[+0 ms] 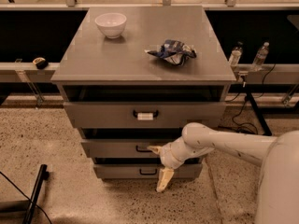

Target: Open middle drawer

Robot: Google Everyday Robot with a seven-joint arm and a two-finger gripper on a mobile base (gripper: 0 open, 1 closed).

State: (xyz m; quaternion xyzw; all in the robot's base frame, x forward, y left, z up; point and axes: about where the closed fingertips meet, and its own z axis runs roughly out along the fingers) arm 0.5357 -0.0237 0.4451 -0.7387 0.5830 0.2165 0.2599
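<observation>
The claw (159, 166) is low at the cabinet front, spread wide and gripping nothing. Its upper finger (154, 149) is just beside the black handle (143, 149) of the middle drawer (112, 148), and its lower finger hangs before the bottom drawer (121, 171). The middle drawer sits second of three, under the tagged top drawer (103, 115); the counter (140, 69) carries a white bowl (110, 24) and a crumpled snack bag (171, 51).

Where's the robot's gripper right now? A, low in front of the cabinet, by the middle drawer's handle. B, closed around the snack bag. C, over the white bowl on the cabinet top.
A: the gripper hangs open low in front of the cabinet, its upper finger just right of the black handle of the middle drawer.
</observation>
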